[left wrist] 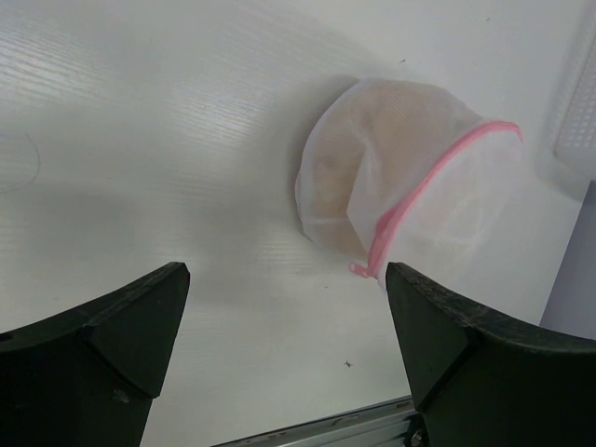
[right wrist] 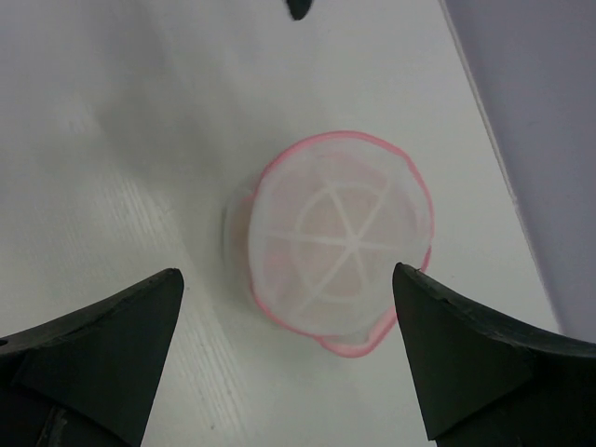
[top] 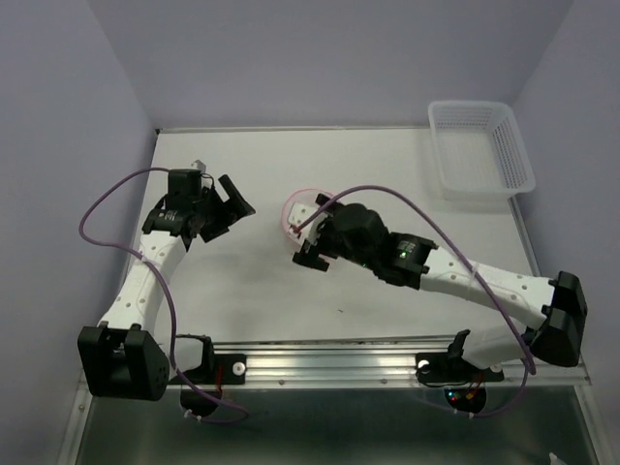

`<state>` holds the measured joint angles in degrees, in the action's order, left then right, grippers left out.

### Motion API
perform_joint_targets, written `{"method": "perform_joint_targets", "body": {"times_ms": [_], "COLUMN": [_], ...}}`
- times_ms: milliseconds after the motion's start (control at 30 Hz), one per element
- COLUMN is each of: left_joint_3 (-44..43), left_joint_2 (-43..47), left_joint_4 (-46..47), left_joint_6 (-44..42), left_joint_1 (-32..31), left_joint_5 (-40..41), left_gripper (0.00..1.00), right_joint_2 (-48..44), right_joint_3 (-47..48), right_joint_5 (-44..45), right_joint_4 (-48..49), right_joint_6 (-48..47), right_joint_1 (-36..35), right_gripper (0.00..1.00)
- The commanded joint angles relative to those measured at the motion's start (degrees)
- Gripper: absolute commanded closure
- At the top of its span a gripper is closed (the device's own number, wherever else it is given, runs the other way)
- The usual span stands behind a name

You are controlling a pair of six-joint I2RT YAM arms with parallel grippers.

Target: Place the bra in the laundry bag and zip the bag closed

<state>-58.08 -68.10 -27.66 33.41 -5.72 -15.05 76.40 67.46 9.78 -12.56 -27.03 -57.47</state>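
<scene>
White counter (top: 242, 300), pale walls round it. On the left, the left pincer (left wrist: 284, 279) hangs w/ jaws wide apart, nothing in them, aimed at the laundry bag (left wrist: 410, 186) a bit to its right. The bra (left wrist: 345, 177) shows beige through the mesh, so it's inside. Pink zip looks run round the rim, can't tell if fully shut. Right pincer (right wrist: 289, 279) sits just over the bag, released, gripping nothing. White basket (top: 480, 145) far right. Prob. the next step: grip the zip at the bag's near edge with the right pincer, then pull it fully shut w/o snagging mesh.

no readable text, labels or numbers
</scene>
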Motion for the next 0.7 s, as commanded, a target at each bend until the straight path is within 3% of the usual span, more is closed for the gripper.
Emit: {"method": "perform_joint_targets", "body": {"times_ms": [0, 200, 533, 667], "left_joint_3": [2.18, 2.98, 2.72, 1.84], "left_joint_2": [2.88, 2.71, 1.83, 1.48], "left_joint_4": [2.87, 4.46, 5.25, 4.37], "left_joint_6": [-1.5, -2.21, -2.56, -3.61], "left_joint_1": [0.88, 1.06, 1.23, 1.41], "left_joint_5": [-1.04, -1.74, -3.23, -3.32], "left_gripper": [0.01, 0.01, 0.01, 0.01], "right_joint_2": [5.06, 12.28, 15.27, 16.06], "right_joint_3": [-2.95, -4.18, -9.45, -9.63], "right_joint_5": [16.04, 28.53, 26.53, 24.68], "right_joint_4": [2.62, 6.84, 18.26, 18.53], "right_joint_6": [-5.14, -4.53, -8.74, -9.18], "right_joint_1": [-8.61, -12.14, -12.14, -10.38], "right_gripper": [0.0, 0.0, 0.0, 0.0]}}
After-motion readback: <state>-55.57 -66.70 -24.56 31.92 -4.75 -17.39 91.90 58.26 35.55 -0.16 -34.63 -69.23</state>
